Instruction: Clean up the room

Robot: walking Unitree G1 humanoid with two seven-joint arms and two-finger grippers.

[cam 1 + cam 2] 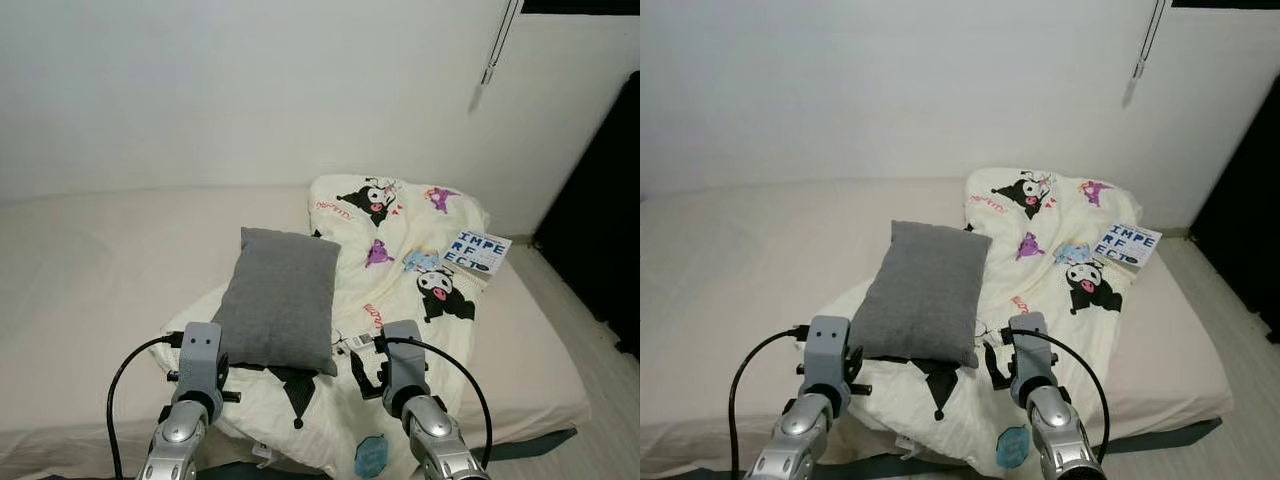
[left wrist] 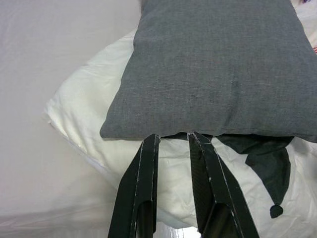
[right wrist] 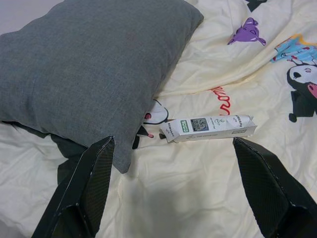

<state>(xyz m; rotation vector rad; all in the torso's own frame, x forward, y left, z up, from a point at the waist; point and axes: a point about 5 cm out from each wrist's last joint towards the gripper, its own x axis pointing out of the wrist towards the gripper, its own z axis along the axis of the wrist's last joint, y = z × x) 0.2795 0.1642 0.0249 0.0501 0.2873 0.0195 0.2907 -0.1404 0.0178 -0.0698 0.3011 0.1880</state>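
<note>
Fingers of the right gripper [image 3: 173, 191] spread wide above a small white carton [image 3: 208, 128] on the cartoon-print duvet [image 1: 420, 290] (beside the grey pillow [image 1: 280, 297]); the left gripper [image 2: 172, 144] hovers nearly closed at the pillow's near edge.

Home bedroom: low bed [image 1: 90, 260] against plain white wall [image 1: 250, 90], cartoon-print duvet [image 1: 420, 250] rumpled at right, grey pillow [image 1: 280, 300] near, book [image 1: 476, 250] at far right.

book [image 1: 477, 251] cover reads "impe rf ect"; small box [image 3: 208, 128] print too small.
</note>
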